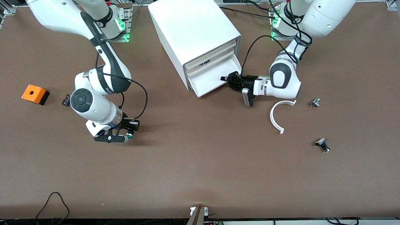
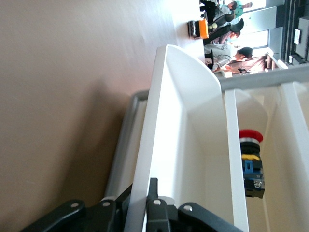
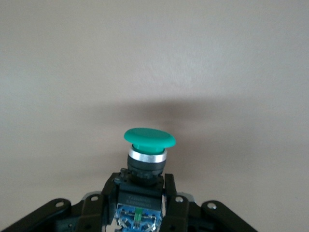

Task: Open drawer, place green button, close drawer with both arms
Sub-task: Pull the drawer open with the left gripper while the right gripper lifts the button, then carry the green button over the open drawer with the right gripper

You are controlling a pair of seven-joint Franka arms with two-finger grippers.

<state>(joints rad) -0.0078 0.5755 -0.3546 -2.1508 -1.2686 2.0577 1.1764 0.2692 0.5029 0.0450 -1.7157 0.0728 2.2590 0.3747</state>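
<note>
Over the desk (image 1: 202, 165) toward the right arm's end, my right fingers (image 1: 130, 131) are clamped on the button (image 1: 130, 136). Right wrist view confirms it: green cap clear of the fingertips (image 3: 170, 193), black-and-blue body pinched between them, bare desk underneath.

My left fingers (image 1: 231, 80) are at the front of the drawer (image 1: 212, 80), closed on its front panel at the end toward the left arm. In the left wrist view a fingertip (image 2: 153, 205) sits on each face of the thin white panel. Drawer is pulled out a bit, bottom one of the cabinet (image 1: 194, 36), which stands near the desk edge where the arm bases are, roughly mid-length.

Left wrist view also shows a red-capped button (image 2: 251, 164) inside the cabinet, in a compartment next to the one I'm holding.

Other stuff on the desk:
- orange box (image 1: 35, 94) near the edge at the right arm's end, small black part (image 1: 65, 99) just beside it
- curved white strip (image 1: 280, 115) near my left wrist
- silvery metal part (image 1: 314, 102) beside the strip, toward the left arm's end
- black-capped button (image 1: 322, 145) nearer the front camera than that metal part
</note>
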